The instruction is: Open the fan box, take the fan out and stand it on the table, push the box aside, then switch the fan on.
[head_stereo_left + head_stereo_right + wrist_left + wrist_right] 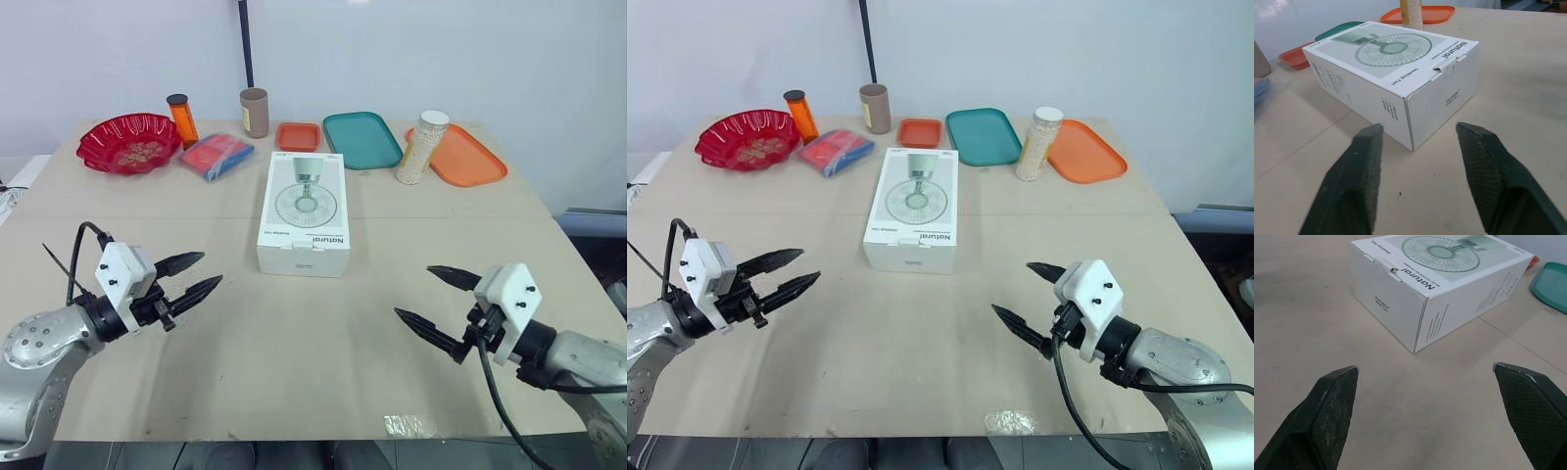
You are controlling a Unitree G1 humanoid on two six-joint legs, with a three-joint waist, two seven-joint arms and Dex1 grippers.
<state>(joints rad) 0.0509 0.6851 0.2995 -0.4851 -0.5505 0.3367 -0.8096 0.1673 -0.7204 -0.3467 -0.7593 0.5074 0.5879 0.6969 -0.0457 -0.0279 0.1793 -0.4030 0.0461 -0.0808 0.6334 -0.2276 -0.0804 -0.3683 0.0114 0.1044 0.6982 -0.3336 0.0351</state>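
Worktop: beige worktop (294, 343), which carries every item listed below.
Fan box: white cardboard fan box (304, 212), lying flat at the centre of the worktop. The printed fan picture faces up and the "Natural" lettering runs along its near edge.
Box closure: the tuck flap (1449, 66) on the near end face is seated in its slot, so the box is shut.
My left pincer: left pincer (212, 268), above the near left of the worktop. Its two black fingers are apart by a moderate gap and point toward the box. It is near the box's near left corner and not touching it.
My right pincer: right pincer (412, 291), above the near right of the worktop. Its fingers are spread wide, wider than the left pair, and aim at the box's near right corner. It is apart from the box.
Far left: red scalloped plastic bowl (128, 142). To its right stands an upright orange bottle with a black cap (182, 119), with a blue-and-red packet (216, 155) just in front of the bottle.
Far centre: tan cylindrical cup (255, 112) and a small orange rectangular tray (298, 135), both beyond the box.
Far right: teal rectangular tray (361, 138), then an upright clear jar of pale beads with a white lid (422, 147). The jar stands just beside a large orange tray (460, 155).
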